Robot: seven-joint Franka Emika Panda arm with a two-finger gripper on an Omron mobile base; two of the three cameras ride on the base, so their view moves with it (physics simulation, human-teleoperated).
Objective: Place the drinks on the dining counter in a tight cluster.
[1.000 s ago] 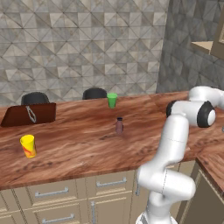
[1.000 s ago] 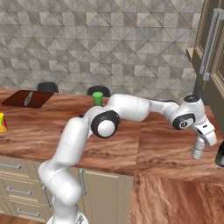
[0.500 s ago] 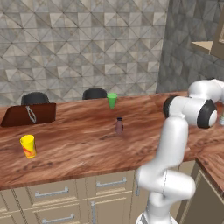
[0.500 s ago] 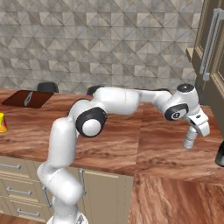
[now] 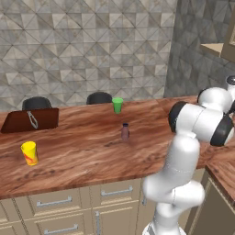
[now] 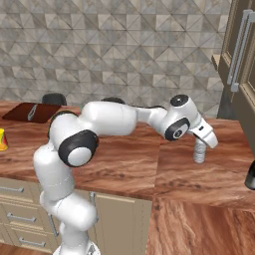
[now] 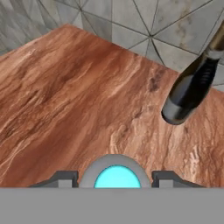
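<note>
Swinging away from the wine bottle [image 6: 250,177] now. A second ago sat right next to it with the water bottle [image 6: 199,153] in the claw [image 6: 203,141], and since then has carried it well clear, so a decent gap has opened between the two. Same thing in the hand view: looks down past the bottle's blue-lit cap, pinched between the two tips, with the wine bottle off to one side and bare desk [image 6: 124,164] ahead.

Claw: closed partway, clamped around the water bottle near its top, not slack. Can't tell for sure whether the bottle's base is just off the wood or skimming it.

Maroon bottle [image 5: 125,131] hasn't budged, standing alone far from the wine bottle, out in the middle of the desk. Green cup [image 5: 117,104] and yellow cup [image 5: 29,153] further off still from the wine bottle, not part of the job.

Meaning for the task, best guess: picked the maroon bottle as the gathering spot and hauling the water bottle over there first. So roughly a third in, nothing clustered yet, and still needs a trip back for the wine bottle after setting this one down.
</note>
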